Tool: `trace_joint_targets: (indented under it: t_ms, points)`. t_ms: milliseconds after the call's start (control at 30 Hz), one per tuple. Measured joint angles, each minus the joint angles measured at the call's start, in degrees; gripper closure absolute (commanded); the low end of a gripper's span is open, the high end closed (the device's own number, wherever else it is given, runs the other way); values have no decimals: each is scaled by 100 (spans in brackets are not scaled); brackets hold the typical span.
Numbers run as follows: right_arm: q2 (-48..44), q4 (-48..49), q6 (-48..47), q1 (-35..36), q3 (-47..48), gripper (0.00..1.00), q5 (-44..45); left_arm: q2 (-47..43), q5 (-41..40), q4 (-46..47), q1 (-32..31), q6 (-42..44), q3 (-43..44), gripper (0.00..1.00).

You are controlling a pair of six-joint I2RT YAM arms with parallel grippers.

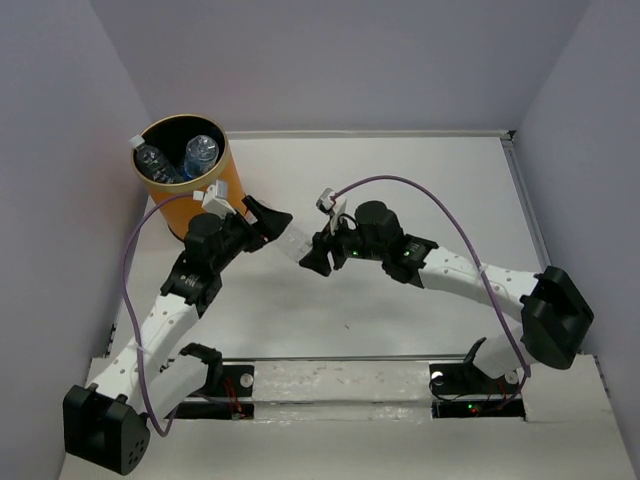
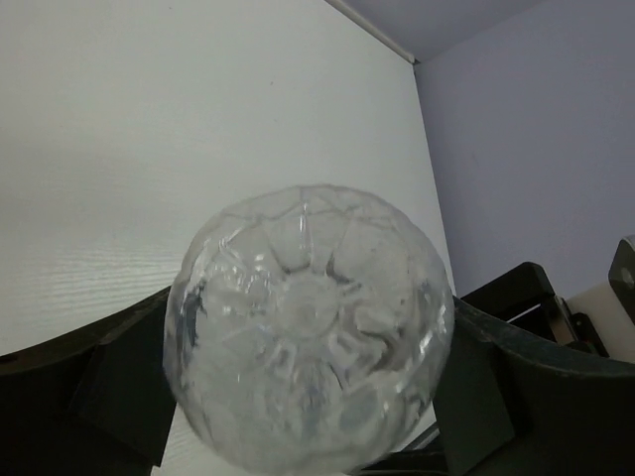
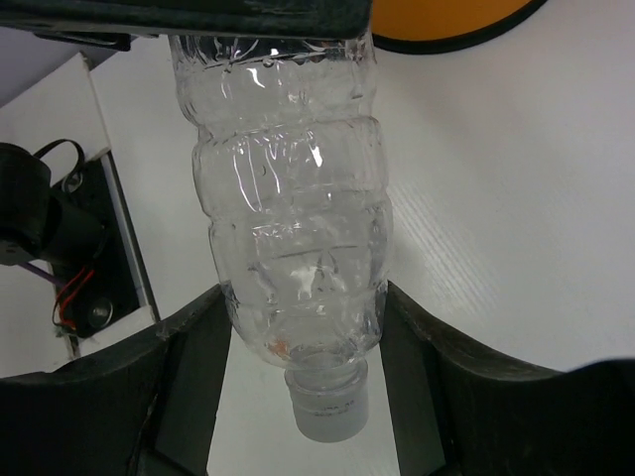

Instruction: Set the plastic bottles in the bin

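Handover above the table (image 1: 420,200): a clear bottle (image 1: 292,240) hangs in the air between the two arms. The right gripper (image 1: 315,258) is pinching it at the shoulder just above the white cap (image 3: 327,402), with its fingers (image 3: 189,367) pressed against both sides of the crinkled wall. The left gripper (image 1: 270,222) stands spread wide around the bottle's base. The base fills its wrist view almost edge to edge between the jaws, and no squeeze shows on the plastic.

The bottle's long axis runs straight from one gripper to the other. Its base points toward the left arm and the far-left corner, and its cap points back toward the right arm.

The orange bin (image 1: 225,170) stands just beyond the left gripper, roughly on the line of that axis, with two bottles (image 1: 155,160) already inside it. The left arm is clearly the nearer to it.

Judging from this, the coming move depends on the left jaws closing squarely across the base before the right lets go. The bottle can then go cap-first over the rim.
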Motion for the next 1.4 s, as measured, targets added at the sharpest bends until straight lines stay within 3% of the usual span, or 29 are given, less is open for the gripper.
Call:
trace_joint_targets:
  t_ms: [33, 67, 133, 200, 267, 433, 700, 900, 1100, 1333, 1400]
  points:
    - [-33, 76, 72, -2, -90, 82, -79, 66, 0, 76, -26, -24, -13, 25]
    - [-48, 122, 153, 0, -146, 70, -120, 144, 2, 190, -52, -72, -20, 36]
    - [-57, 164, 247, 0, -199, 35, -151, 199, -11, 323, -85, -146, -20, 39]
    - [-92, 284, 321, -2, -262, 11, -151, 168, -68, 308, -103, -136, 9, 39]
    - [-219, 345, 442, 0, -328, 4, -111, 155, -289, 33, -116, -9, 227, 40]
    - [-922, 404, 505, 0, -603, 3, -72, 398, -955, -673, 282, 498, 1753, 40]
    - [-2328, 518, 745, 0, -1593, 2, 184, 1263, -1969, -1040, 1679, 999, 4892, 40]
    - [-2485, 409, 892, 0, -2028, 2, 345, 2000, -3130, -1060, 2098, 1368, 6116, 40]
    - [-2730, 396, 942, 0, -2127, 2, 435, 2747, -4046, -898, 2323, 1897, 6008, 39]
    - [-2822, 391, 968, 0, -2271, 2, 437, 3110, -4419, -105, 2321, 2625, 4511, 36]
    - [-2820, 387, 977, 0, -2299, 2, 435, 3110, -4415, 184, 2319, 2697, 4074, 28]
